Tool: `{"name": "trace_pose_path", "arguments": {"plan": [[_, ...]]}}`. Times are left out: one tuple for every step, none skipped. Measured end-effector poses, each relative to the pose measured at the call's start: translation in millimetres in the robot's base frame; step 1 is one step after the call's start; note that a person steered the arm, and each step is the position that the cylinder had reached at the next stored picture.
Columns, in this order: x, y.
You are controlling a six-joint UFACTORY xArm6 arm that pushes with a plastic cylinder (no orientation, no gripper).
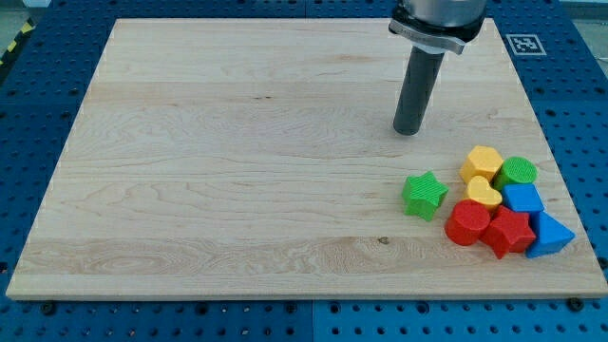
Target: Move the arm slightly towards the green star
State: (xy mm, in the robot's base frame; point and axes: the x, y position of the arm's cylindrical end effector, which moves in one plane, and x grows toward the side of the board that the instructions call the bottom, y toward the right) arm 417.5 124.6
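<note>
The green star (424, 194) lies on the wooden board (237, 161) at the view's lower right, at the left end of a cluster of blocks. My tip (408, 130) rests on the board above the star, a short gap away, touching no block. The dark rod rises from it to the arm's mount at the view's top edge.
Right of the star sit a yellow hexagon (482, 161), a yellow heart (483, 193), a green cylinder (519, 172), a blue block (522, 199), a red cylinder (466, 222), a red star (508, 231) and a blue triangle (549, 235). The board's right edge runs close by.
</note>
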Motion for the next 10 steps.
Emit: {"name": "trace_pose_path", "arguments": {"plan": [[0.0, 1.3], [-1.6, 1.7], [-1.6, 1.7], [-1.6, 1.9], [-1.5, 1.9], [1.1, 1.9], [3.2, 1.9], [7.6, 1.9], [7.8, 1.9], [15.8, 1.9]]}}
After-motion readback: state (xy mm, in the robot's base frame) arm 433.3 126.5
